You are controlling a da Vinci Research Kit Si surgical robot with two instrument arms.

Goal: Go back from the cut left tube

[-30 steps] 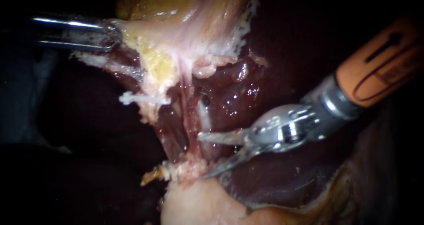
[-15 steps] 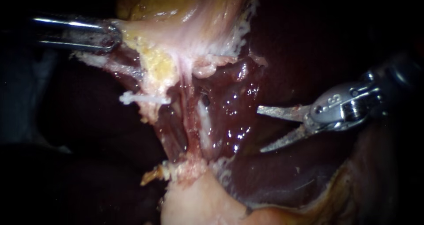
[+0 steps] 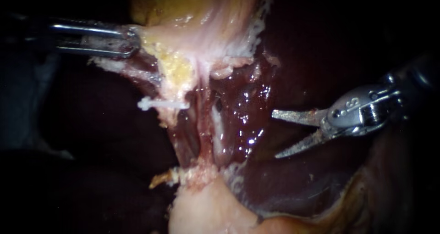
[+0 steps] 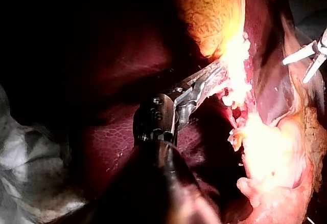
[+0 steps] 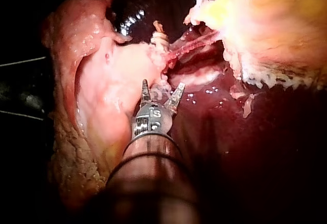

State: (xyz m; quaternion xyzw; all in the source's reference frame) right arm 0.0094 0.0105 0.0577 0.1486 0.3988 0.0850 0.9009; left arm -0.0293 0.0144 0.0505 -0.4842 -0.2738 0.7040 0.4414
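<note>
My left instrument (image 3: 124, 42) comes in from the left, its jaws shut on the pale edge of the gallbladder (image 3: 201, 27) and holding it taut. Thin tubes (image 3: 214, 124) run down from there over the dark liver (image 3: 293, 188) to pale tissue below. A white clip (image 3: 162, 104) sticks out on their left side. My right instrument (image 3: 275, 135) hangs to the right of the tubes, blades open, touching nothing. In the right wrist view its open blades (image 5: 161, 93) stand short of the tubes (image 5: 191, 45). The left wrist view shows the left instrument (image 4: 217, 75) biting bright tissue.
Wet dark liver (image 3: 247, 110) lies between the tubes and the open blades. A pale fatty lump (image 3: 206, 211) sits under the tubes. In the left wrist view, the right instrument's blades (image 4: 306, 63) show far beyond the gallbladder (image 4: 214, 9).
The right instrument's open blades have drawn back to the right, from against the tubes to over the liver. The left instrument has kept its grip. The whole scene shifted slightly right.
</note>
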